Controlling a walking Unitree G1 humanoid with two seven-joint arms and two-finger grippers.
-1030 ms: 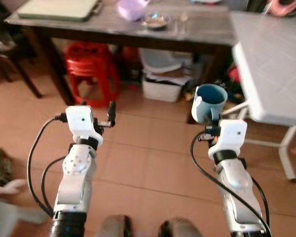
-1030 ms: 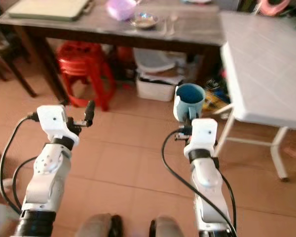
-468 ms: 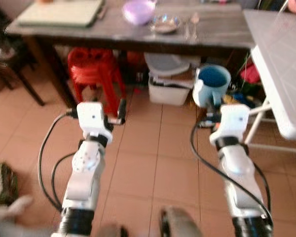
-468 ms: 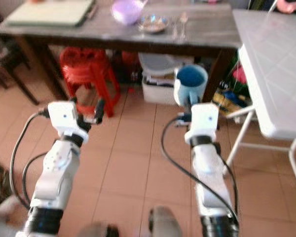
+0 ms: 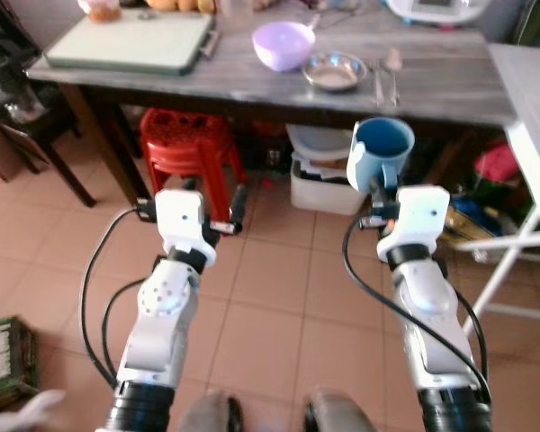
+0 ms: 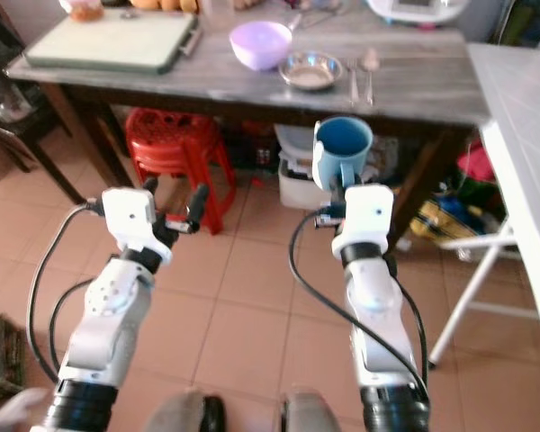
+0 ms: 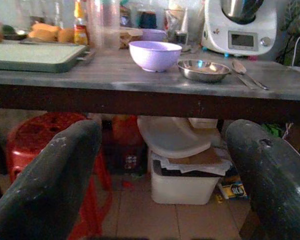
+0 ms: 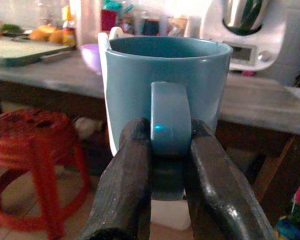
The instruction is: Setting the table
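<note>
Right wrist view: right gripper (image 8: 169,150) pinching blue mug (image 8: 165,102) by its handle, not yet on wooden table (image 5: 252,85); left gripper (image 7: 160,165) spread, empty.

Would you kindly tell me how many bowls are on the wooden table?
2: a purple bowl and, right beside it, a shallow metal bowl. Others may be hidden among the clutter at the table's back.

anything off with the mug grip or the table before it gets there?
Nothing stands out. The right pincer clamps the blue mug by its handle, upright, short of the wooden table. The purple bowl, metal dish and spoons sit upright and orderly. The left pincer is open.
</note>
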